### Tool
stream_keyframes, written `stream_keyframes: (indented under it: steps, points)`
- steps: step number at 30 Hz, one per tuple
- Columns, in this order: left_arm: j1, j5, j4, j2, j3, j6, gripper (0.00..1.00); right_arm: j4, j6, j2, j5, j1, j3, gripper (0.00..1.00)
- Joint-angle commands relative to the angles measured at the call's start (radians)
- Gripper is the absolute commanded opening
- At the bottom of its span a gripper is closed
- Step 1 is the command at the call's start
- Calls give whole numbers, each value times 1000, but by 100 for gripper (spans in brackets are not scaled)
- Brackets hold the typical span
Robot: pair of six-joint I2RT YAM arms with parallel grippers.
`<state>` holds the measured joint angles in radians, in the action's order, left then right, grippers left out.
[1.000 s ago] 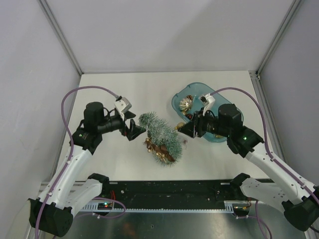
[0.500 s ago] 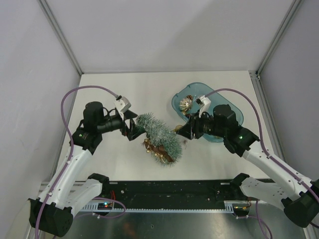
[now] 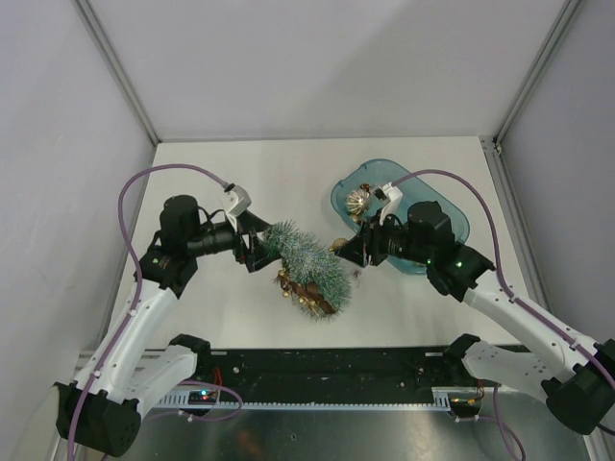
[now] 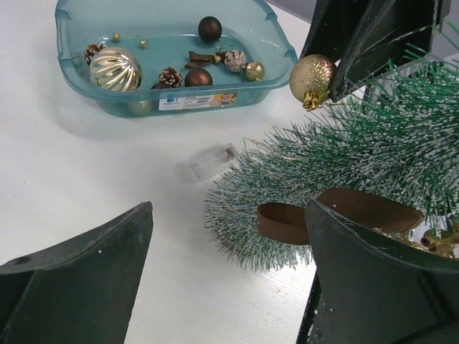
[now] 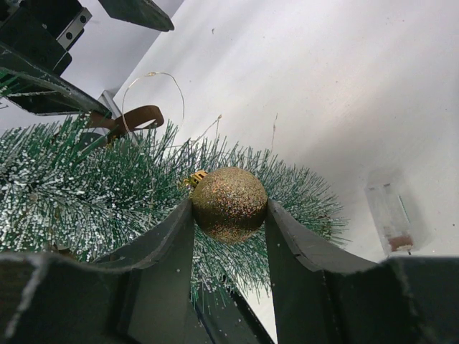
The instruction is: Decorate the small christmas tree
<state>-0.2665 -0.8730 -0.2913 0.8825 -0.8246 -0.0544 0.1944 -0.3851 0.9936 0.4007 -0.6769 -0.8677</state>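
Frosted green bottle-brush tree (image 3: pixel 309 269), centre frame: likely light and springy, best gripped at its wood base (image 3: pixel 317 296). Left gripper (image 3: pixel 258 252) gapes wide. Right gripper (image 3: pixel 348 252) pinches a gold glitter ball (image 5: pixel 229 204).

Heads up, the wrist views never get the whole tree (image 4: pixel 344 158): the left wrist view's right edge chops it, the right wrist view's left edge too. Fingers (image 5: pixel 165 244) cover both sides of the ball (image 5: pixel 229 204). 2 gold specks (image 4: pixel 116 36) in the tray (image 4: pixel 215 99) are too small to name.
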Motion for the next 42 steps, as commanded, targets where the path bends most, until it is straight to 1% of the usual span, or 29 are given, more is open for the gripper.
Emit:
stream_keyframes:
  steps: [1,12,15,19,23,28,30,37,42]
  points:
    - [-11,-57,55,-2,-17,45,91,-81,-8,2,5,-7,-4,32]
    - [-19,-52,77,-8,5,46,90,-75,-5,-4,-50,-17,42,32]
    - [-19,-46,78,-10,5,46,89,-68,-3,-6,-66,-19,55,34]
    - [-18,-33,78,-10,7,47,90,-65,-3,-18,-77,-18,65,39]
    - [-15,-10,77,-10,12,44,91,-61,-4,-32,-87,-15,72,47]
    - [-10,8,78,-13,19,37,93,-53,-6,-41,-92,-10,77,60]
    - [-7,13,78,-14,21,36,93,-48,-7,-45,-92,-7,81,63]
    - [-4,18,81,-16,24,37,94,-21,-2,-74,-93,11,90,67]
    - [1,25,81,-18,25,39,95,10,12,-116,-78,63,90,68]
